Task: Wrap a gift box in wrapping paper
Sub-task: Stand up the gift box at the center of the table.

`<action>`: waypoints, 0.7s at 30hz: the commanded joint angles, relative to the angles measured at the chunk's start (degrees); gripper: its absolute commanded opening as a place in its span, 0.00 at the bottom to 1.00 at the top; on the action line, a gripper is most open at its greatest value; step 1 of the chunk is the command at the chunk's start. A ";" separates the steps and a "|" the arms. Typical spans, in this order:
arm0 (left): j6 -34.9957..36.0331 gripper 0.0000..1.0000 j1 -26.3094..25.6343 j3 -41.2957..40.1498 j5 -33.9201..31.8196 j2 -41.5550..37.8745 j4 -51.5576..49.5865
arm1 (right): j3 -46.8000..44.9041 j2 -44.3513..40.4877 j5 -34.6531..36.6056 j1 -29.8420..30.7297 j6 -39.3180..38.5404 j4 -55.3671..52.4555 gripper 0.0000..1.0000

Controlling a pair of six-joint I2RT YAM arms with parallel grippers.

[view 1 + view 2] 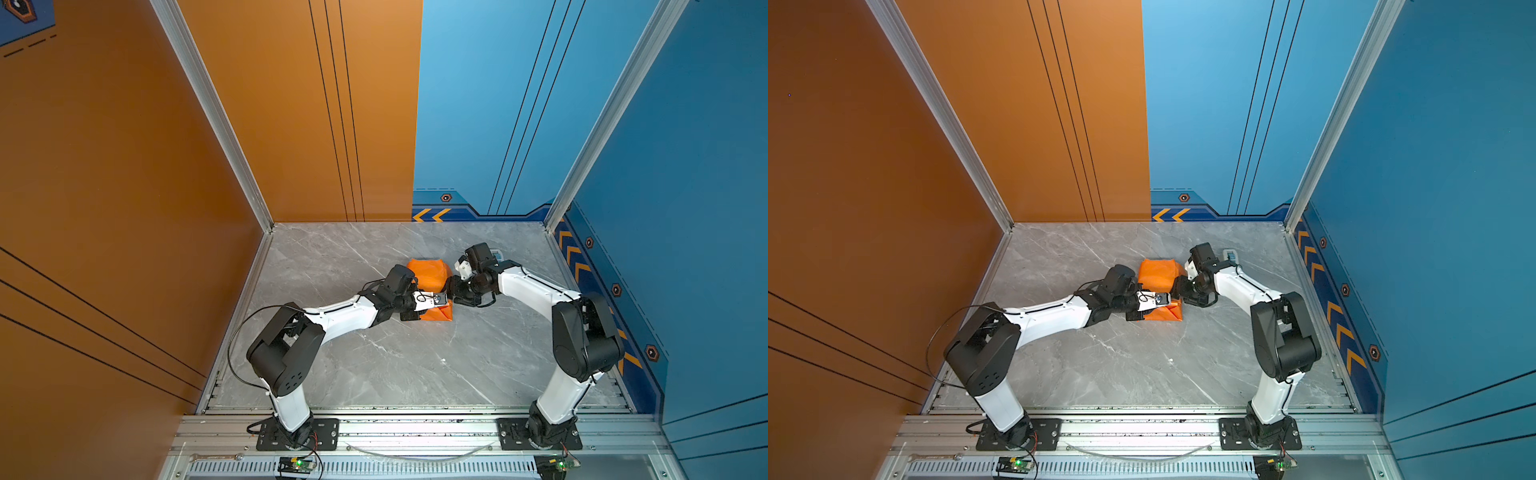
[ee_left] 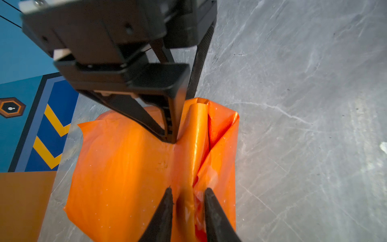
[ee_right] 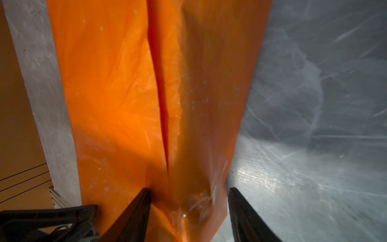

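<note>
Item: wrapping paper (image 2: pixel 125 167), raised seam ridge, running straight ahead between left gripper (image 2: pixel 188 189) jaws, part-open, not pinching. Right gripper (image 3: pixel 188 189) opposite, jaws spread astride it, grip unclear.

Left claw (image 2: pixel 188 189): lower middle of the frame, two dark fingers (image 2: pixel 165 215) standing apart, one on each side of a raised fold.
Wrapping paper (image 2: pixel 125 167): glossy orange, creased, filling the centre, with a ridge running up its middle.
Right claw (image 2: pixel 181 119): upper middle, black, spread wide. One tip presses on the paper beside the ridge, and the other finger drops behind the paper's far edge.
Bench (image 2: pixel 303 125): grey, marbled, right half.
Wall (image 2: pixel 48 136): left edge, blue with yellow chevrons.
</note>
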 commanded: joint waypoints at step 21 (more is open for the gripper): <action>-18.65 0.68 3.30 3.52 4.47 -6.91 -3.49 | -1.05 -7.14 2.34 -2.19 1.43 -1.16 0.65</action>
